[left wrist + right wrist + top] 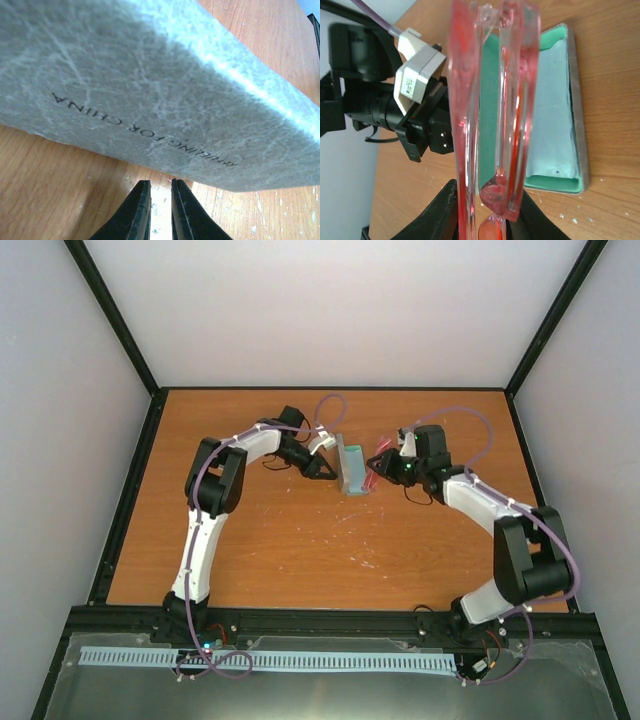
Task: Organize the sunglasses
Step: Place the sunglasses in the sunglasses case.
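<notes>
Right gripper [487,225] is clamped on the sunglasses [462,125]. They're folded, with the red-pink frame and arms pinched between the two black fingers [442,215] and sticking out past the tips. So the sunglasses are off the table [300,560], in the air just right of the case [150,75]. From overhead they sit right at the case's open side; I can't tell whether they touch it.

The case is open, toward the back middle of the table, with the open side facing the right arm. The green lining [490,110] is visible. A light blue cloth [552,115] lies flat inside and covers most of the interior.

Left gripper [160,210] is on the other side of the case, at its grey outer shell (the shell fills nearly the whole wrist view, and it has printed lettering I can only partly read). Its fingers are drawn together with only a thin slit between them and nothing in it. The tips sit just under the case's edge. Touching or a hair apart, I can't tell.

The two arms reach in from opposite sides, with the case between the grippers. The tabletop near the case has pale scuffs and specks.
</notes>
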### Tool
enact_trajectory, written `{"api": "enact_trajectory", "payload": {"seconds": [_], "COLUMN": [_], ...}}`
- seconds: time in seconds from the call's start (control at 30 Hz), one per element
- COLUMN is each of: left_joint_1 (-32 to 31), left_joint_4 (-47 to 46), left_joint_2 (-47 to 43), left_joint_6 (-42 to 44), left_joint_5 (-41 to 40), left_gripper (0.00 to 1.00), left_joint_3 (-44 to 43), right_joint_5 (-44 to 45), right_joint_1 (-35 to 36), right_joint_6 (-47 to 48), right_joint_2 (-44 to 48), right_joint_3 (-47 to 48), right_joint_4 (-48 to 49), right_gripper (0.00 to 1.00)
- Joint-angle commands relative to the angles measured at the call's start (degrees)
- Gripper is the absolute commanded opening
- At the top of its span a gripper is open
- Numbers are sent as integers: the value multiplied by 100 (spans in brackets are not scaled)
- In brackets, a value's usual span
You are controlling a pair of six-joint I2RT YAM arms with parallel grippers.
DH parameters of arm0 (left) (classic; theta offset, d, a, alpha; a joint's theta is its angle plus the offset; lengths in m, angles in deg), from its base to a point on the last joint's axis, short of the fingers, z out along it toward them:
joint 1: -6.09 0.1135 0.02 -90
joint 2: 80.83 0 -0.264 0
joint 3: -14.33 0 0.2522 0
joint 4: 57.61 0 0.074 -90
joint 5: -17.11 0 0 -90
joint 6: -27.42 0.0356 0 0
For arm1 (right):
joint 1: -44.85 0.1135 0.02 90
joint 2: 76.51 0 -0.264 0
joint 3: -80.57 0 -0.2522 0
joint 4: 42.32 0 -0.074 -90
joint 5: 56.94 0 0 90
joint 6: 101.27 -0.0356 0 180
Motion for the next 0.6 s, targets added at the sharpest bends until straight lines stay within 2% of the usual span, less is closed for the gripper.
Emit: {"api": "enact_trajectory", "payload": {"seconds": [0.0, 0.33, 0.57], "left_joint_1": [-22, 362, 435], "left_joint_4": [-26, -97, -126], "left_joint_2": [-307, -377, -213], "left_joint_6": [94, 109, -56], "left_joint_5": [-111, -309, -360], "left_gripper": [14, 15, 18], "left_joint_3": [-118, 4, -331], "right_joint_5": [-707, -1387, -1501], "right_joint_1": [40, 43, 46], "right_joint_6": [929, 2566, 2820], "right_joint_2": [-482, -1698, -2391], "right_joint_3": [589, 1695, 2243], "right_joint_4": [-315, -1366, -1544], "right_gripper": [24, 23, 23]}}
